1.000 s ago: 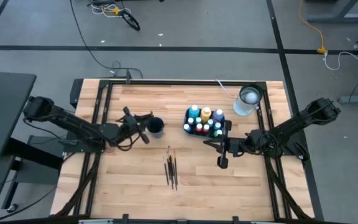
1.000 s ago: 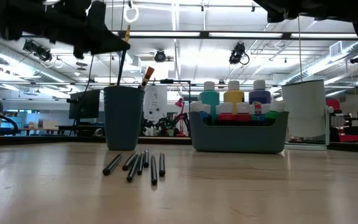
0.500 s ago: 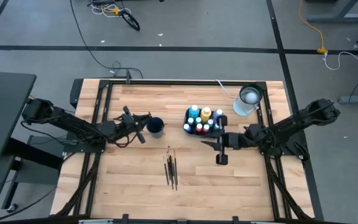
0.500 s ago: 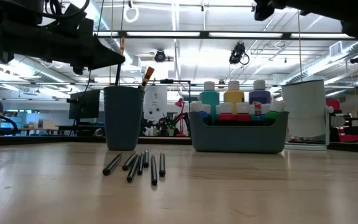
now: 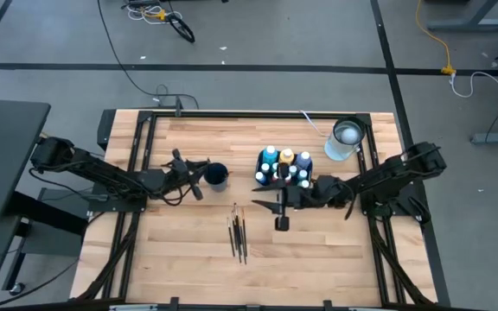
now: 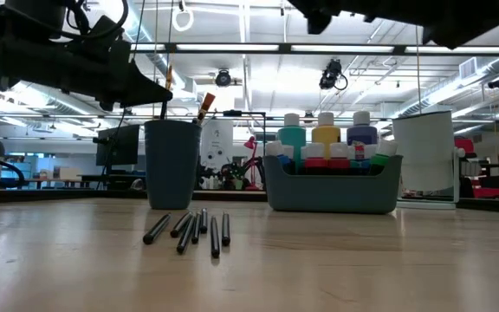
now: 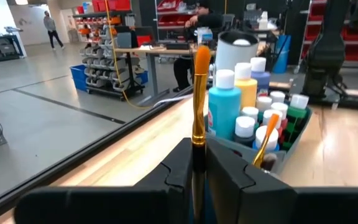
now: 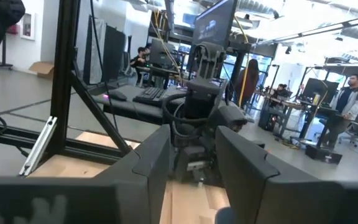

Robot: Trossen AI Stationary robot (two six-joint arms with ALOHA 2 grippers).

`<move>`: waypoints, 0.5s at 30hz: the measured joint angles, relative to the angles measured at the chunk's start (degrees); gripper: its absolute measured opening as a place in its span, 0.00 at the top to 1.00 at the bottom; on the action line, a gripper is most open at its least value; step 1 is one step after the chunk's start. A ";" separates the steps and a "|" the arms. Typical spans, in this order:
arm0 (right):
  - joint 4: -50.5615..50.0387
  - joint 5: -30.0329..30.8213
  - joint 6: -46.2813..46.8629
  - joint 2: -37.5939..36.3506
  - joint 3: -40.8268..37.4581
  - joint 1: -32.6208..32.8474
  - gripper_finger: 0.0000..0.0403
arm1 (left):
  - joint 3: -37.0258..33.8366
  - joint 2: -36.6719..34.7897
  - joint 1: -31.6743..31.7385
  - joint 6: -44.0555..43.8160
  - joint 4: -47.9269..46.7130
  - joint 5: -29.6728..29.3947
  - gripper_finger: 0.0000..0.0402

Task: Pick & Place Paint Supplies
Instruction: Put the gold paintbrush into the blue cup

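My left gripper (image 7: 197, 163) is shut on a paintbrush (image 7: 199, 93) with orange bristles, held upright over the dark cup (image 5: 217, 176). A second brush (image 6: 204, 106) leans in that cup (image 6: 172, 163). Several dark-handled brushes (image 5: 239, 233) lie flat on the table near the cup. The white-capped paint bottles stand in a grey bin (image 5: 284, 168). My right gripper (image 5: 266, 197) hovers open just on the near side of the bin, with nothing between its fingers (image 8: 143, 163). My left gripper pinches the brush's dark handle just below the gold ferrule (image 7: 197, 152) between its two fingers. The fingers come level from the table's left and lie across the brush. The brush stands upright, bristles up, and its lower end (image 6: 164, 111) reaches down to the cup's mouth.
A white container (image 5: 346, 138) stands at the far right, behind the bin. A black frame (image 5: 145, 130) runs around the wooden table. There is bare wood on the near half of the table around the loose brushes (image 6: 193, 230).
My left gripper has sunk a little with the brush, which stays upright as its lower end goes down toward the cup. My right gripper has travelled toward the table's left, from beside the bin's right end to its near side.
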 joint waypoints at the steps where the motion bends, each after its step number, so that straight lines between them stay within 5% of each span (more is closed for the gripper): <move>1: -0.29 0.01 0.00 0.64 0.85 0.00 0.67 | 0.00 0.00 0.00 0.00 -0.67 0.00 0.89; 15: -5.05 -0.10 0.71 2.11 3.31 0.00 0.67 | 0.00 0.00 0.00 0.51 -2.90 -0.02 0.81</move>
